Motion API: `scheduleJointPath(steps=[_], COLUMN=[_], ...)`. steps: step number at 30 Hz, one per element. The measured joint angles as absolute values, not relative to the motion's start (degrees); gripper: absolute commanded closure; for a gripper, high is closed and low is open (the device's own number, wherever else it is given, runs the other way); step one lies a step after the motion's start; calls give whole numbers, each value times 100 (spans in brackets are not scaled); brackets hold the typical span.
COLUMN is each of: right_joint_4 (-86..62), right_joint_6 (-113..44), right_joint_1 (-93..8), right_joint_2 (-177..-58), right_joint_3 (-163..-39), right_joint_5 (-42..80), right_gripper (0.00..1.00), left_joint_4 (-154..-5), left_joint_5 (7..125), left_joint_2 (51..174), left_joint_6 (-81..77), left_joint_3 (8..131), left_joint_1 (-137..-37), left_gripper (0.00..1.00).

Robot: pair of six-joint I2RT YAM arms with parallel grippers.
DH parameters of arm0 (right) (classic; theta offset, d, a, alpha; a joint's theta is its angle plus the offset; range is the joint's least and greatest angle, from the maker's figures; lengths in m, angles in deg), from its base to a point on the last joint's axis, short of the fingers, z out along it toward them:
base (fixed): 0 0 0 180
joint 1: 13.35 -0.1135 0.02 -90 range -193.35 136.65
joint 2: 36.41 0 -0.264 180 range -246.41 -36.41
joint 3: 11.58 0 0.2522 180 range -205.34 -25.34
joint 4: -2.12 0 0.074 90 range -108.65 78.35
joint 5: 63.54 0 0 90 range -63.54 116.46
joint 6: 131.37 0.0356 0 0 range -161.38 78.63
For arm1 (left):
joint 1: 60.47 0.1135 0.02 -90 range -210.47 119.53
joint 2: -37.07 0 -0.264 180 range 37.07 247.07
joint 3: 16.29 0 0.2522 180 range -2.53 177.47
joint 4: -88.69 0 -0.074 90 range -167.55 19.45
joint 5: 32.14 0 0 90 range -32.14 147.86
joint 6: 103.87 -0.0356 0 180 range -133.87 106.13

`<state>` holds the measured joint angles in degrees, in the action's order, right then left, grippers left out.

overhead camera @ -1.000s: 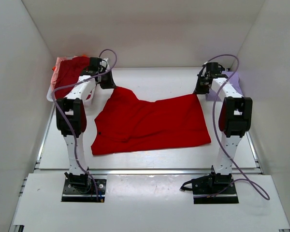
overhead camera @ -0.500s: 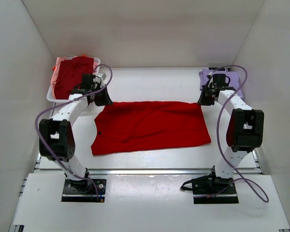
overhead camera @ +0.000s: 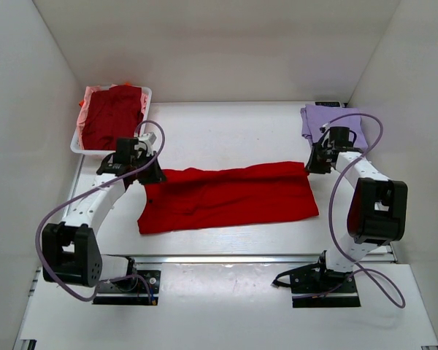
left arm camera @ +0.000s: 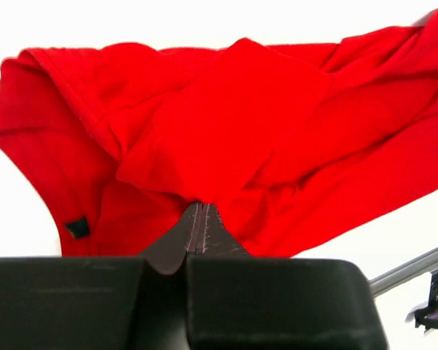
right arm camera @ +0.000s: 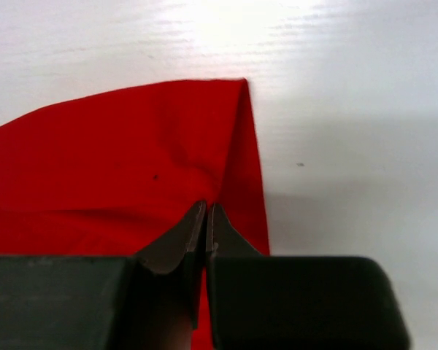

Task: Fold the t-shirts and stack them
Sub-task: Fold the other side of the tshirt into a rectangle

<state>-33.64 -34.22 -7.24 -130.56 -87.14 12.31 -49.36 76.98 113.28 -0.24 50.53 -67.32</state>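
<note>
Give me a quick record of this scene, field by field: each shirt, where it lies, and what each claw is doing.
red t-shirt: spread across the table middle, far edge pinched at both ends
left claw: shut on red t-shirt, left end of far edge
right claw: shut on red t-shirt, right end of far edge
lavender t-shirt: far right, untouched
maroon t-shirt: in white basket, far left

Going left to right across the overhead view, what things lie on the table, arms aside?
White basket → red t-shirt → lavender shirt.
</note>
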Motion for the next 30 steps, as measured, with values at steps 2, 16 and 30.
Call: scheduleJointPath(steps=[2, 16, 30], right_joint_4=[-3358, -3343, -3972], right_joint_6=[-3441, -3531, -3339], right_joint_1=[-663, -532, -357], right_joint_2=[-13032, -13029, -13307], right_joint_3=[-8601, -8481, -8502], right_joint_5=[1244, 1318, 1421], right_gripper=[100, 100, 69], left_joint_4=[-4884, -4672, -4370], left_joint_5=[7693, 7575, 7307], left_joint_2=[11183, 10128, 9393], left_joint_6=[-24, 81, 269], left_joint_3=[4924, 4155, 3361], left_joint_1=[-6730, -6717, -6767], left_gripper=[100, 100, 72])
